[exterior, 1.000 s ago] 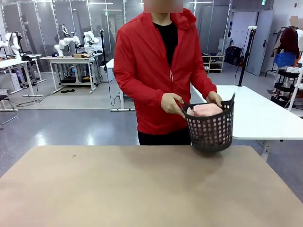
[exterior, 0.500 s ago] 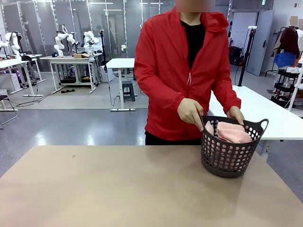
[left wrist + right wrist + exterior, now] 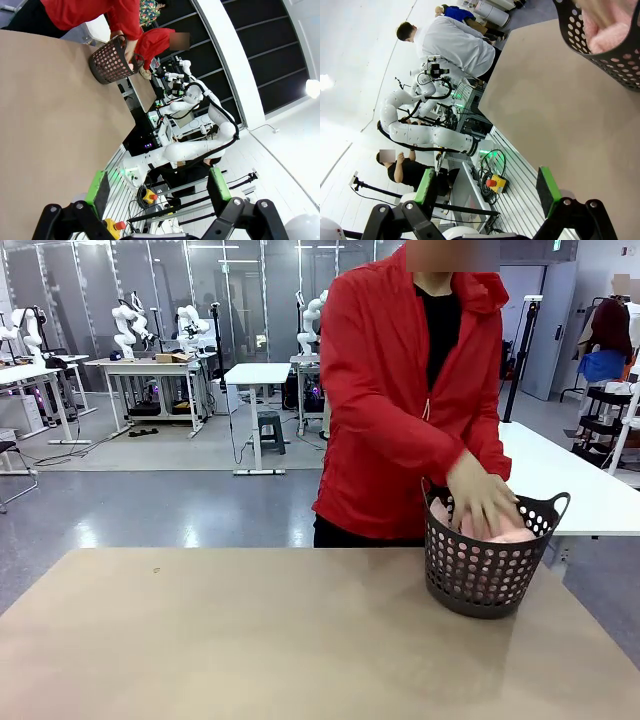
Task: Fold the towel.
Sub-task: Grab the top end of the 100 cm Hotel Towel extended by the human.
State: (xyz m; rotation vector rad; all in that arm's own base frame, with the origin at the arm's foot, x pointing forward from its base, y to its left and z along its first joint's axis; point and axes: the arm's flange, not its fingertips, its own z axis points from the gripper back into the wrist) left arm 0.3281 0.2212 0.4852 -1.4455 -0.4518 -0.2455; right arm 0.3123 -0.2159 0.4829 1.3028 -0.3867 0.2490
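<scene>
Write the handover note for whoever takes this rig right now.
Left gripper: open, empty, far from the basket.
Right gripper: open, empty, also short of the basket.
Towel: bunched inside the basket, which stands at the far right of the table; a person's hand is pressed on it.
Done: nothing folded yet.
Left: towel out of the basket, laid flat, then folded.
</scene>
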